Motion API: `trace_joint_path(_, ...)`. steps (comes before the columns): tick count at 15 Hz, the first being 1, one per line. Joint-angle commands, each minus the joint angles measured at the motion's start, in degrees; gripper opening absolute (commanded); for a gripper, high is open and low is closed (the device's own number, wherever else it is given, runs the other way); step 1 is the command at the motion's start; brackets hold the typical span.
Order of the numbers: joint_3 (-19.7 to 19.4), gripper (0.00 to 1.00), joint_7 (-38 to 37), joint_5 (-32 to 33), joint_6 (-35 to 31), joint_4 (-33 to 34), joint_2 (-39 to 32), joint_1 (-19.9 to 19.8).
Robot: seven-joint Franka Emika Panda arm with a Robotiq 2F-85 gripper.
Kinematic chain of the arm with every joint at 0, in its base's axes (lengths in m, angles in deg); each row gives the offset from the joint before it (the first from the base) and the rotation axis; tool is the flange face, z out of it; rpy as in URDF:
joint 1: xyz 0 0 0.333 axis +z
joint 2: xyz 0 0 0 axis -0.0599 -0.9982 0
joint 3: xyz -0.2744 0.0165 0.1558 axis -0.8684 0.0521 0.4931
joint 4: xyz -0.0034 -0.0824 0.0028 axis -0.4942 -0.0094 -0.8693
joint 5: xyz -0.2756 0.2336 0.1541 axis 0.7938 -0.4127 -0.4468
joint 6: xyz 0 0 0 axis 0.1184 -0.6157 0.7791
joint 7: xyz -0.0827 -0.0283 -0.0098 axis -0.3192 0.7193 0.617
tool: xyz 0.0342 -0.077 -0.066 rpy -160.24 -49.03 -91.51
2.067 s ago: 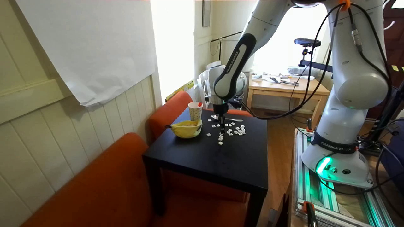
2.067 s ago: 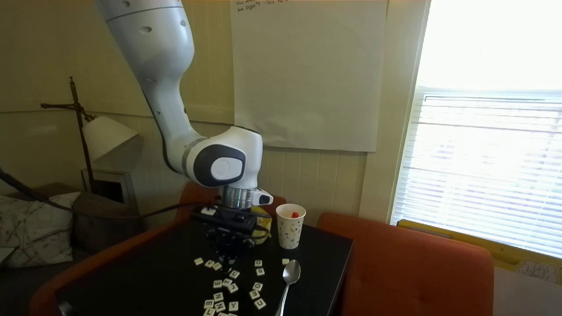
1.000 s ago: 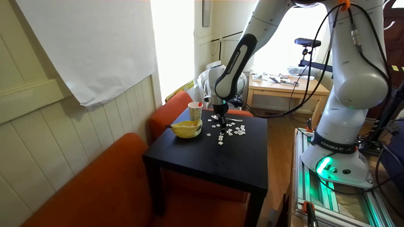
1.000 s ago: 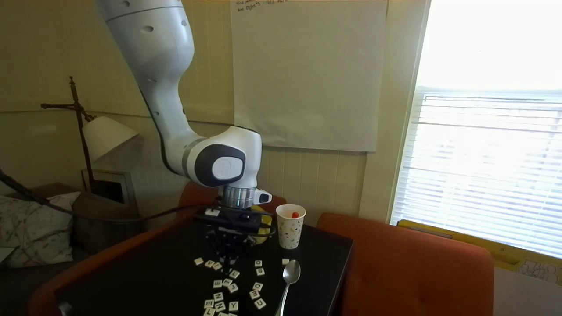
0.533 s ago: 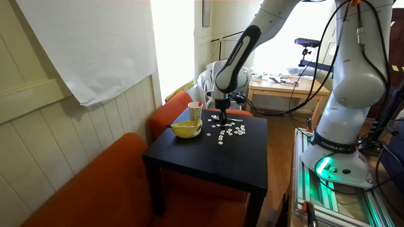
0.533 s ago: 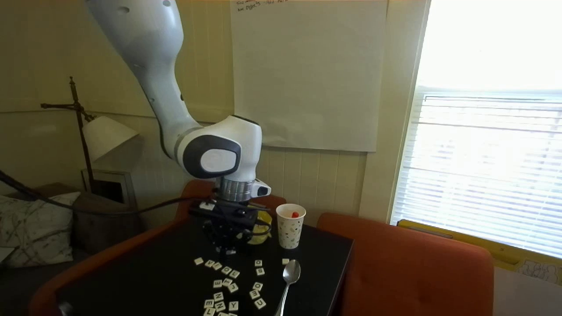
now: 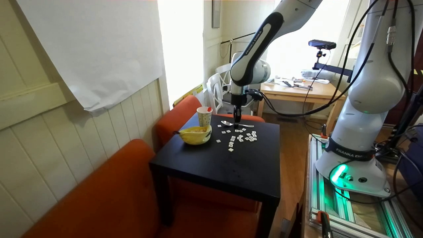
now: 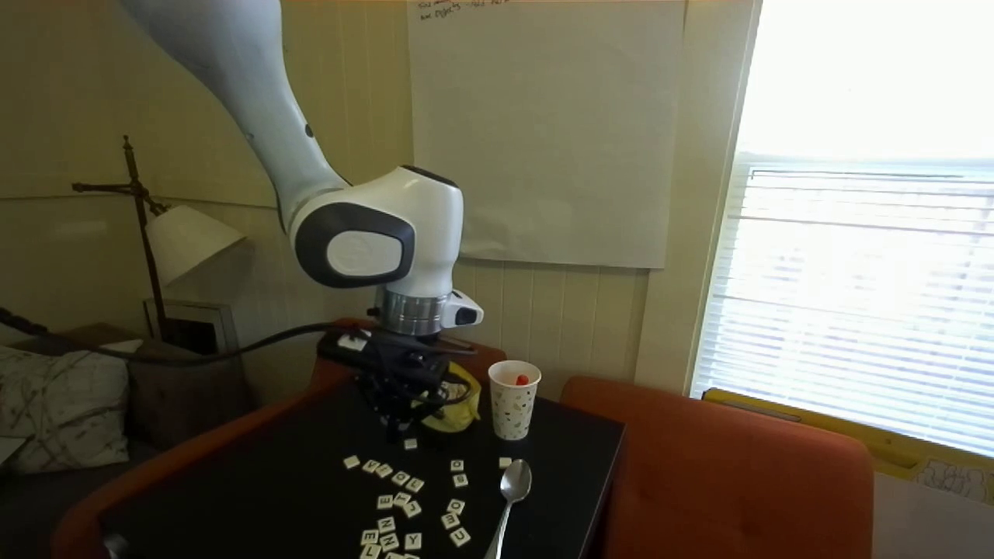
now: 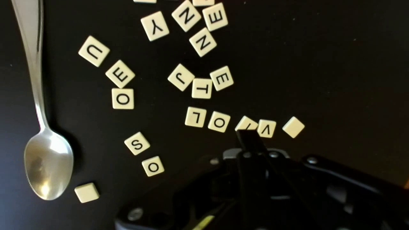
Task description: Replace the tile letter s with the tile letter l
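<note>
The tile letter l lies face up at one end of a row with an O, a partly covered I and a V. The tile letter s rests apart from that row, close to another O. In an exterior view I also make out the l tile and the s tile. My gripper is shut with nothing held. Its tips hide part of the I in the wrist view. The gripper hangs above the table, off the tiles.
Several more letter tiles and two blank-faced ones lie scattered on the black table. A spoon lies beside them. A paper cup and a yellow bowl stand near the tiles. Orange seats border the table.
The gripper has risen from the tile row, uncovering the O beside the l in the exterior views. It stayed shut, and the tiles lie where they were.
</note>
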Motion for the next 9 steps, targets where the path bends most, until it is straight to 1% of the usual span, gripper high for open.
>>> trace_joint_path(1, -3.2, 0.26, -2.1, -0.5, 3.4, -2.9, 4.7, 1.9)
trace_joint_path(2, -3.7, 0.28, -1.7, -1.0, 4.2, -3.0, 5.2, 2.1)
trace_joint_path(3, -4.4, 0.33, -2.0, -0.9, 5.0, -3.1, 5.7, 2.4)
trace_joint_path(5, -5.3, 0.47, -1.7, -1.2, 6.3, -3.1, 6.3, 2.9)
trace_joint_path(9, -7.0, 0.74, -3.7, 0.7, 8.6, -2.7, 8.1, 4.0)
